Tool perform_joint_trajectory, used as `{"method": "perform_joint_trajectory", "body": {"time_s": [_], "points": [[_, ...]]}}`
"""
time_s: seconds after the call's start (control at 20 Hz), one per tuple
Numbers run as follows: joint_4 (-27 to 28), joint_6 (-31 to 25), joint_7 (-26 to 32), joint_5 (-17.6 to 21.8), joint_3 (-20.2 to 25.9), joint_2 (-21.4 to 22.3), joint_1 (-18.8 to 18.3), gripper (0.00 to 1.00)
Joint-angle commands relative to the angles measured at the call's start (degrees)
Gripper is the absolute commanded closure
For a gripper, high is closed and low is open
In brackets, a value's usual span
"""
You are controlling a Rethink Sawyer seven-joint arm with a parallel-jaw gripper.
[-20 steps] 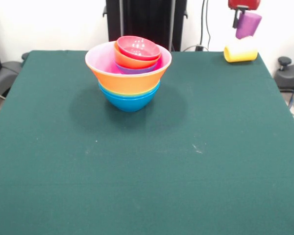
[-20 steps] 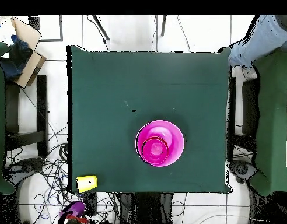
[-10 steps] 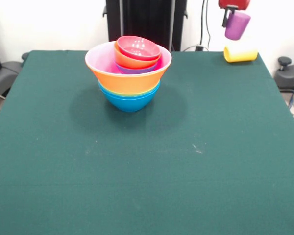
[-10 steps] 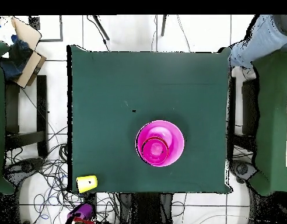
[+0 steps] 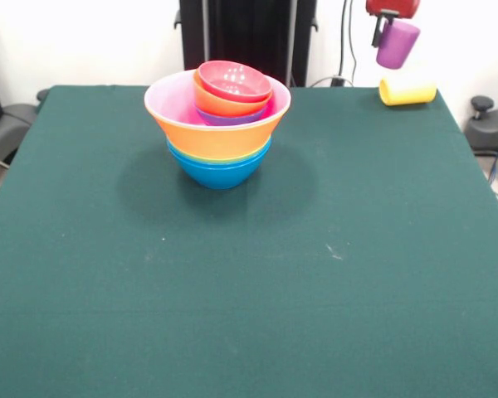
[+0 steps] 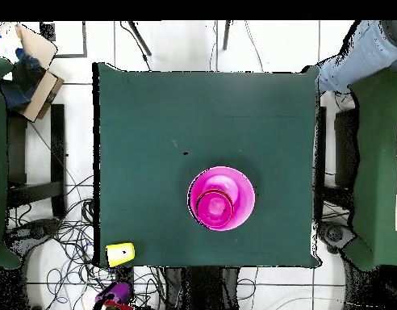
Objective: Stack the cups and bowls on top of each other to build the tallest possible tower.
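The tower stands at the table's far middle: a blue bowl at the base, a wide orange bowl with a pink one inside, and small bowls on top, crimson uppermost. From overhead the tower reads as pink rings. My gripper hangs at the top right, shut on the purple cup, which is tilted in the air beyond the table's far edge. The yellow cup lies on its side at the far right corner, below the purple one. Overhead, the yellow cup and the purple cup show at the bottom left.
A black stand rises behind the table. Overhead, a person's leg shows at the top right, a cardboard box at the top left, and cables lie on the floor beside the table.
My gripper has carried the purple cup a little to the left in the front view, still above the yellow cup. The tower and the yellow cup have not moved.
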State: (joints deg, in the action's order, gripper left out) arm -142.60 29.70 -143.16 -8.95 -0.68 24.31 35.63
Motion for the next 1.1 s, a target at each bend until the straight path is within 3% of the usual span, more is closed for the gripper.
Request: {"method": "perform_joint_trajectory", "body": {"time_s": [0.05,0.8,1.1], "points": [[7.13,-0.99,-6.55,-0.26,2.04,-2.25,-1.83,1.00],[10.68,-5.38,-5.21,-3.75,1.96,-1.87,-1.27,1.00],[13.16,-5.47,-5.39,-5.90,1.52,-4.18,0.26,1.00]]}}
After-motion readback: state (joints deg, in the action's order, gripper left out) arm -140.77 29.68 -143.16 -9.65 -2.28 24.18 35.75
